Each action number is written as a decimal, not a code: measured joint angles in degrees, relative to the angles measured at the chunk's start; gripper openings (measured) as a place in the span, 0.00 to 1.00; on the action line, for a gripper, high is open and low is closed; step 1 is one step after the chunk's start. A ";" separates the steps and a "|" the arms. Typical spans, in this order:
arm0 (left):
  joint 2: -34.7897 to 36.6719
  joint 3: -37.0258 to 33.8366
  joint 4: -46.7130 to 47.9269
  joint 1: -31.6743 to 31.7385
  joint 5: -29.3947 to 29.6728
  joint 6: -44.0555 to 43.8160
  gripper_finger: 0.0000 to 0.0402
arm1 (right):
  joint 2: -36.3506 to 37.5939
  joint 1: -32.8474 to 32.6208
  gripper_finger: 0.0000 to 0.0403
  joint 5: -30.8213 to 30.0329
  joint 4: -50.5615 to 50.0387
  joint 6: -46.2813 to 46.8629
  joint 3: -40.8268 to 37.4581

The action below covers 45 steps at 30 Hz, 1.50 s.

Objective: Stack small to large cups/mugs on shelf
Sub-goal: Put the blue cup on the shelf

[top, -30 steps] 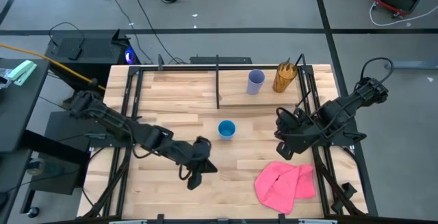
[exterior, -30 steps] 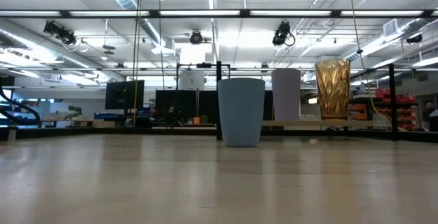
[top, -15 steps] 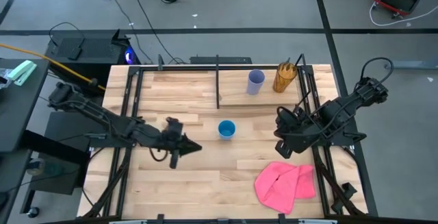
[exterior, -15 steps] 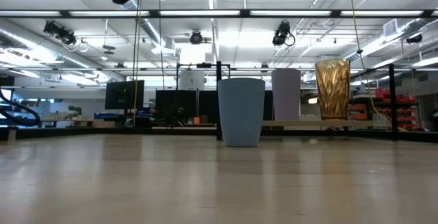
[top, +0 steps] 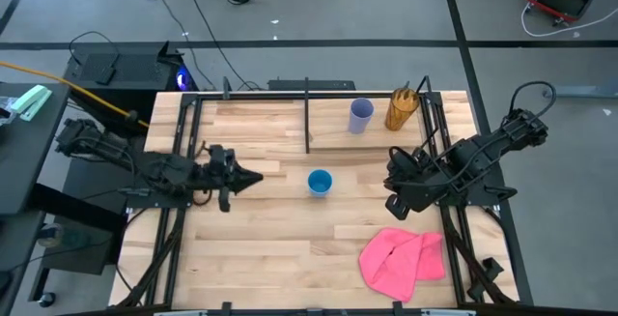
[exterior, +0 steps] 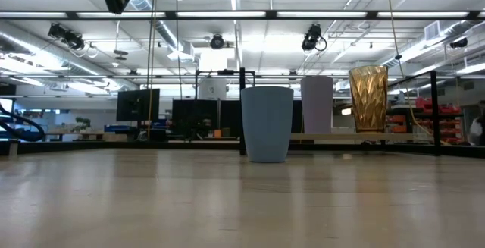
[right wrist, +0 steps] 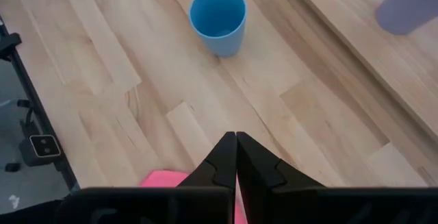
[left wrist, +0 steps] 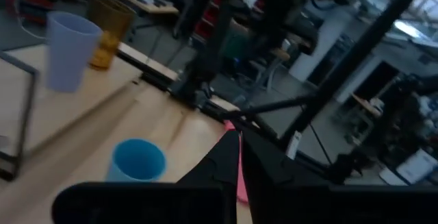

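Note:
The short blue cup (top: 320, 182) (right wrist: 218, 18) stands upright on the wooden table, mid-table. The lavender cup (top: 360, 115) and the amber cup (top: 402, 109) stand upright on the raised shelf plank (top: 333, 134) at the far right, beyond the black divider post (top: 307, 113). My left gripper (top: 253, 175) (left wrist: 237, 139) hovers shut to the left of the blue cup, pointing level toward it. My right gripper (top: 394, 198) (right wrist: 236, 139) hangs shut to the right of the blue cup, slanting down, above the pink cloth's far edge. Neither touches anything.
A crumpled pink cloth (top: 403, 260) lies at the near right of the table. Black frame rails (top: 183, 152) run along both sides of the table. Bare boards stretch between the blue cup and the table's near edge.
My left gripper has drawn back from the table's near middle toward the far and left edges. It has swung from pointing at the pink cloth to pointing at the blue cup, and stays shut. The cups and my right arm have kept still.

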<state>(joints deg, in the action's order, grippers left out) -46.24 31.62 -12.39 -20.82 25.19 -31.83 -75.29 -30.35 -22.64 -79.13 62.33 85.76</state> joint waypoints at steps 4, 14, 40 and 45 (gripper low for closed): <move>4.76 -3.02 -0.16 2.35 0.33 -0.02 0.06 | 0.00 1.02 0.04 -0.49 1.35 -1.16 0.00; 8.96 -5.92 0.31 7.89 0.31 1.38 0.02 | 0.00 12.21 0.04 3.42 14.54 -16.29 0.00; 21.95 -5.90 13.22 18.04 0.25 3.49 0.07 | -9.48 35.29 0.04 19.74 22.08 -35.03 0.00; 23.57 -5.87 13.93 20.13 0.28 4.44 0.07 | -10.91 38.93 0.04 23.60 24.47 -37.57 0.00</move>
<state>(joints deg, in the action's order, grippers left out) -22.66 25.75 1.54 -0.70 25.46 -27.40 -86.19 8.58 0.97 -54.66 24.75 85.76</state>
